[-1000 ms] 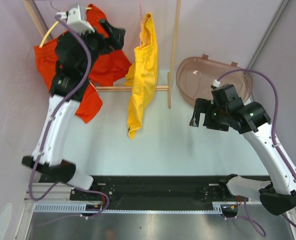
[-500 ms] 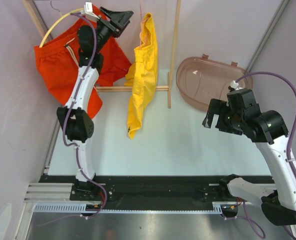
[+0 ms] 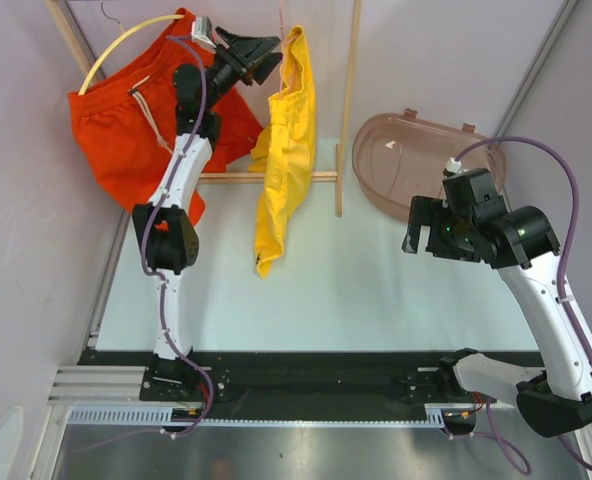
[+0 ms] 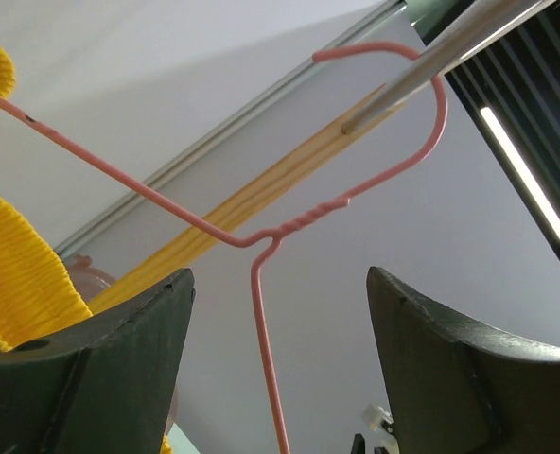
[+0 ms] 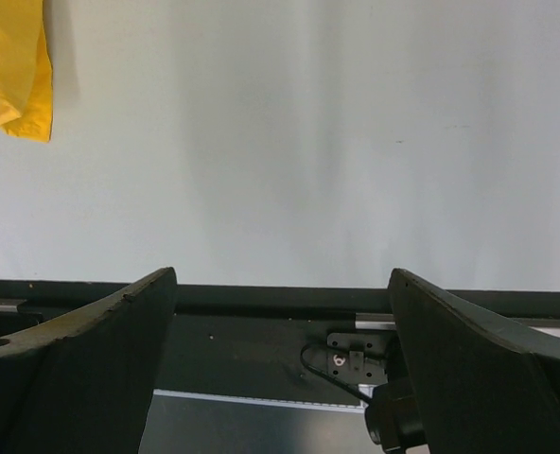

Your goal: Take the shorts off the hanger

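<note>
up at 11 o'clock in the top view, the left gripper (image 3: 264, 55) is raised high on its stretched-out arm, right beside the top of the yellow shorts (image 3: 286, 150). its jaws stand wide apart and grip nothing. through the left wrist camera, the left gripper (image 4: 280, 284) frames the twisted neck of a pink wire hanger (image 4: 261, 241), which shows in the gap between the two dark fingers (image 4: 119, 350); whether any finger touches the wire cannot be told. the hanger's hook loops over a metal rod (image 4: 450, 43), and a fold of yellow cloth sits at 9 o'clock in that view.

the yellow shorts hang at 12 o'clock in the top view, draped long and narrow in front of the wooden rack (image 3: 348, 100). the orange-red shorts (image 3: 116, 130) hang at 10 o'clock on a yellow hanger (image 3: 126, 40), their pale drawstring (image 3: 148, 110) dangling, partly behind the left arm.

over at 3 o'clock, the right gripper (image 3: 416, 228) hovers above the pale table (image 3: 356, 290), its jaws spread wide with nothing between them. a brown see-through tub (image 3: 406, 160) lies just beyond it at 2 o'clock.
</note>
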Controlling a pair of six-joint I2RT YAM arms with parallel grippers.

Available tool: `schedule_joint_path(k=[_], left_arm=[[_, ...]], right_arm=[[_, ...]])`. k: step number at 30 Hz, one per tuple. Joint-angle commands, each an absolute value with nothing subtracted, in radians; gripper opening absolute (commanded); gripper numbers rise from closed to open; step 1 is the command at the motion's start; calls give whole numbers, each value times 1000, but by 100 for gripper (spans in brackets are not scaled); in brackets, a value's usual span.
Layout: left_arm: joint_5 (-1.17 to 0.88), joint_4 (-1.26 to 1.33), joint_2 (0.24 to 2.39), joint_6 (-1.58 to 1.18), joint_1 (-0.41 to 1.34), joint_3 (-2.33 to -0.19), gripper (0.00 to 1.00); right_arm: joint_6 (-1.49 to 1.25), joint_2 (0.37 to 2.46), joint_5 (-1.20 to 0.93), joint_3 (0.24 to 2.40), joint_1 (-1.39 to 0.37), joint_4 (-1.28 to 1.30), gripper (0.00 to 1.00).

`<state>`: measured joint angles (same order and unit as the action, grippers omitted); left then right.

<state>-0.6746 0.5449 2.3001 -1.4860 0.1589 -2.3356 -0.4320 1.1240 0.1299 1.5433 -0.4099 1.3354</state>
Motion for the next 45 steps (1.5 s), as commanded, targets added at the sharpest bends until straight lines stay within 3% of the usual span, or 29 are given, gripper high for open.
schedule_joint_path(k=[1, 3, 6, 15, 26, 32, 36, 45], left_arm=[[-752, 584, 2253, -1493, 196, -2329, 76], [-765, 580, 2253, -1493, 213, -2321, 73], [-762, 572, 2250, -1482, 225, -2301, 61], [-730, 552, 2244, -1477, 225, -2304, 45], [-715, 410, 2218, -1399, 198, -2310, 40], [-719, 367, 2217, -1374, 196, -2338, 23], [-709, 318, 2203, -1347, 195, -2367, 1], [-687, 290, 2135, -1335, 196, -2411, 0]], right_arm=[[-379, 1121, 114, 1566, -403, 1345, 100], [-371, 1121, 109, 1563, -402, 1342, 100], [-364, 1120, 103, 1562, -399, 1342, 100], [-354, 1098, 94, 1539, -394, 1333, 100], [-360, 1086, 86, 1528, -388, 1325, 100], [-359, 1085, 80, 1529, -387, 1319, 100], [-360, 1089, 71, 1529, -387, 1318, 100], [-351, 1101, 49, 1528, -387, 1301, 100]])
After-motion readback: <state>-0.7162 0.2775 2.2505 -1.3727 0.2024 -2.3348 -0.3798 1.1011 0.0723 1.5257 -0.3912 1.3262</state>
